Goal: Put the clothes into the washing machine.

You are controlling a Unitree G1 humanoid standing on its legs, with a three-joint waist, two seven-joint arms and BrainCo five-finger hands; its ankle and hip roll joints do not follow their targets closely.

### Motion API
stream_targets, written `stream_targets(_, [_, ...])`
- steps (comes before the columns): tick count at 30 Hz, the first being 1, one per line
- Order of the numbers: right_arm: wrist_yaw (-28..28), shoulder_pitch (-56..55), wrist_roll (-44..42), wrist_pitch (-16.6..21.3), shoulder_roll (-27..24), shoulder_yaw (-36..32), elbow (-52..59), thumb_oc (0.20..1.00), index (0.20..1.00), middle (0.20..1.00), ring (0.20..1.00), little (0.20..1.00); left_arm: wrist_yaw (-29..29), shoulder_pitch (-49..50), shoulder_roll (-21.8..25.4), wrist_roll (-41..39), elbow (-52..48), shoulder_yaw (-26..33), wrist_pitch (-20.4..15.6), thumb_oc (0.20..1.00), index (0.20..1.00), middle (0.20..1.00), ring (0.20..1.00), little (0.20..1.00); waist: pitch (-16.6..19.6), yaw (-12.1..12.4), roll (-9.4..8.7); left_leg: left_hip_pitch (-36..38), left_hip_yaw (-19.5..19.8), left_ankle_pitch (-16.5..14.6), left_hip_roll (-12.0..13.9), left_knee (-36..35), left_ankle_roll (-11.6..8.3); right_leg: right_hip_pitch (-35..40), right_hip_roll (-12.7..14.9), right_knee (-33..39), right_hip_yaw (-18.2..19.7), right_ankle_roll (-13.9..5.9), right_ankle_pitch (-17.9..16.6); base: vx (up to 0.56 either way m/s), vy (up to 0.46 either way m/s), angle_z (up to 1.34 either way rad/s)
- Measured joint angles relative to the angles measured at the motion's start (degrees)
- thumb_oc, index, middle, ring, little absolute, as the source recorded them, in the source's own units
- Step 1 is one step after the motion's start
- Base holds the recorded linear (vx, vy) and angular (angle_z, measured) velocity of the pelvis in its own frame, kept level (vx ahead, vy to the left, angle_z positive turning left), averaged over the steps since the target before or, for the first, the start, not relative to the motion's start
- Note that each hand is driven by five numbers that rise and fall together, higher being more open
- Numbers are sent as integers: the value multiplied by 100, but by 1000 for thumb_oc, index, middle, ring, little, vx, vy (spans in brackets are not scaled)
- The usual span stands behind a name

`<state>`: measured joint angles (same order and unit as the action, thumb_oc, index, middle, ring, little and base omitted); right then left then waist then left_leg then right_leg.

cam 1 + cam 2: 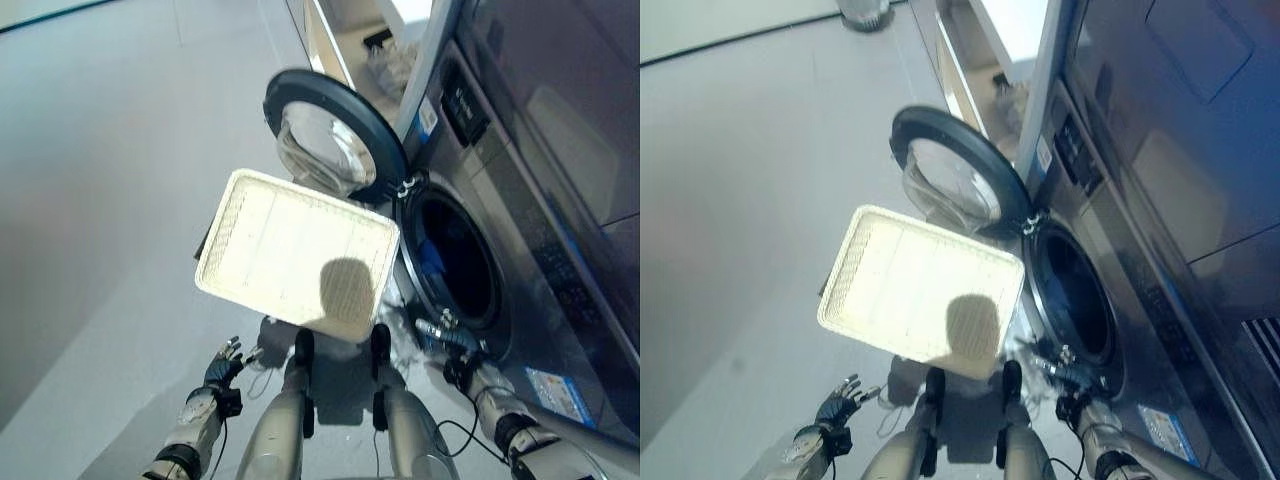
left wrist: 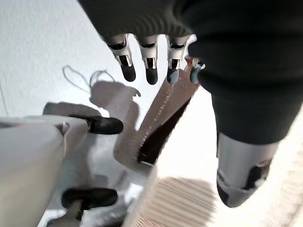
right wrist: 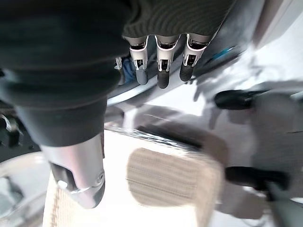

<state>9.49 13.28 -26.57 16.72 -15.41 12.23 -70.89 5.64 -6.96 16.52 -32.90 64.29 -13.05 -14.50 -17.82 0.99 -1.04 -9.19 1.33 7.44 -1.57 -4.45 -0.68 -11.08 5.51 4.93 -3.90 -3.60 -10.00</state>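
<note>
Blue clothes point(image 1: 430, 257) inside washing machine point(image 1: 520, 230)

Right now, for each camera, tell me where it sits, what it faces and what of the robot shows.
Left eye view: on the head, looking down at the white basket, the open door and the washing machine; both arms enter below, with the left hand and right hand.
Right eye view: beside it, same scene slightly shifted.
Left wrist view: on the left wrist, looking along relaxed fingers at the floor and basket edge.
Right wrist view: on the right wrist, along straight fingers toward the basket.
All four share the basket.
</note>
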Motion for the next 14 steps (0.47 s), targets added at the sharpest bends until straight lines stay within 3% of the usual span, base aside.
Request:
stream_targets(5, [39, -338, 854, -331, 56, 234, -192, 1000, 1000, 1000, 1000, 1000, 149, 177, -74, 434, 360, 34, 49, 1000, 1000, 1000, 1000, 1000, 459, -1, 24, 506, 133, -79, 83, -56, -85, 577, -96, 34, -189, 73, 203, 137, -40, 17])
stream_targets(10, [106, -643, 1084, -636, 153, 223, -230, 1000, 1000, 1000, 1000, 1000, 131, 284, -286, 620, 648, 91, 249, 1000, 1000, 1000, 1000, 1000, 1111, -7, 124, 847, 210, -284, 182, -57, -141, 937, -209, 34, -207, 133, 404, 172, -19, 5])
stream_targets(14, [131, -850, 1367, -743, 182, 228, -243, 1000, 1000, 1000, 1000, 1000, 96, 490, -431, 978, 774, 83, 298, 1000, 1000, 1000, 1000, 1000, 1418, -10, 231, 1080, 216, -386, 244, -33, -209, 1214, -303, 36, -203, 211, 506, 109, -22, -3])
